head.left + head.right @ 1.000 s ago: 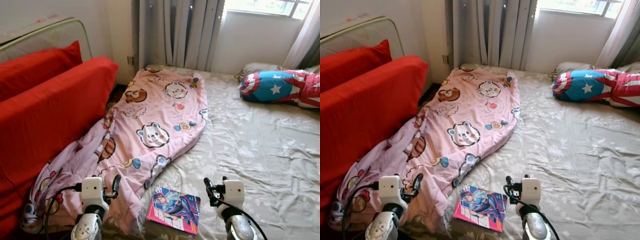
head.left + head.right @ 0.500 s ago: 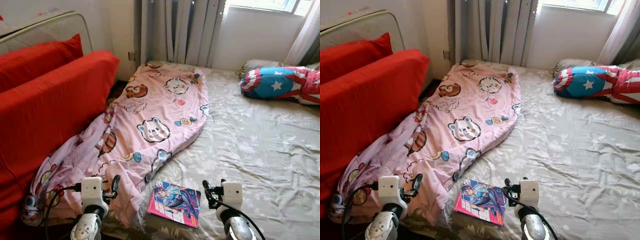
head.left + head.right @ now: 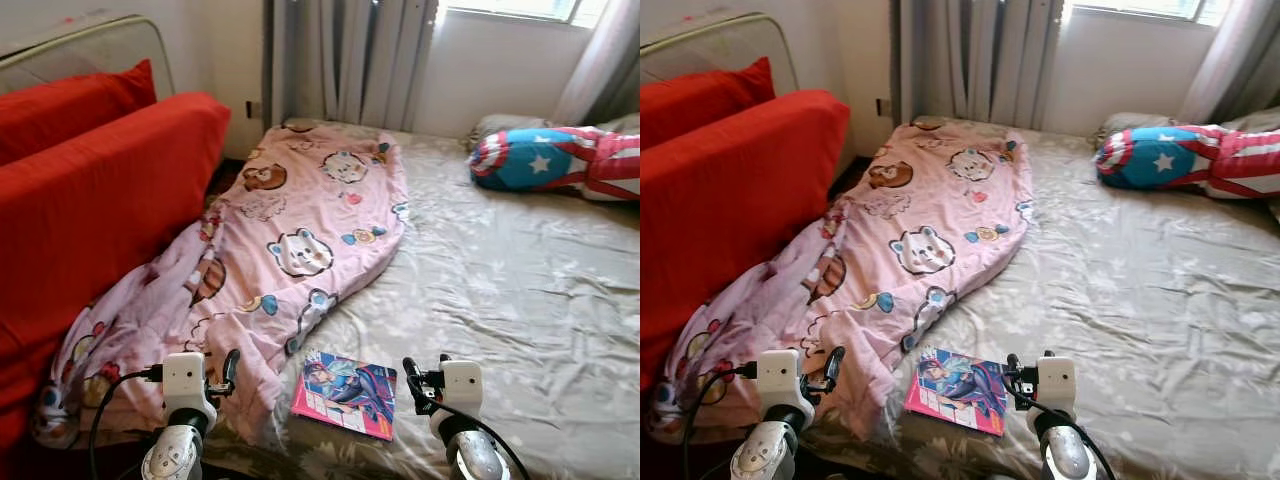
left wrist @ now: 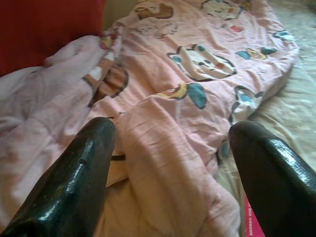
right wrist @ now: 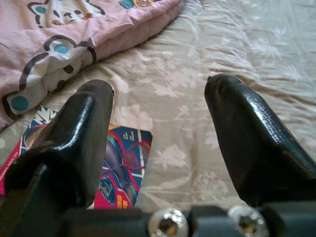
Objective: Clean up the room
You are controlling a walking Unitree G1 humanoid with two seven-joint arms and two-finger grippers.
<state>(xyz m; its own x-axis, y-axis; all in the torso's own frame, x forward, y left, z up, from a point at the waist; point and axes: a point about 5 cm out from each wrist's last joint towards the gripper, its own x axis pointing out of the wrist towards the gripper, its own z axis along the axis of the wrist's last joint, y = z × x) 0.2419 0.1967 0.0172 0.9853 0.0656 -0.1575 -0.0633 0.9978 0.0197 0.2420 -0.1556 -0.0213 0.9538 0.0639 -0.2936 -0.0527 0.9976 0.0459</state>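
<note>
A pink blanket with cartoon bears [image 3: 300,240] lies crumpled along the left side of the bed, its lower end spilling over the edge. A colourful comic book [image 3: 346,394] lies flat on the beige flowered sheet [image 3: 500,290] near the bed's front edge. My left gripper [image 3: 230,368] is held low over the blanket's near end and stands open [image 4: 173,133], with nothing between its fingers. My right gripper [image 3: 412,376] hovers just right of the book, also open [image 5: 158,94] and holding nothing. The book's corner [image 5: 123,168] lies under its left finger.
A red sofa with a red cushion [image 3: 90,200] stands close along the left of the bed. A blue, red and white star-patterned pillow [image 3: 560,160] lies at the far right. Grey curtains [image 3: 340,60] and a window wall close the back.
The whole picture has shifted slightly, so the camera has moved a little. Both grippers stay in the same pose, and the blanket and book have not moved.
</note>
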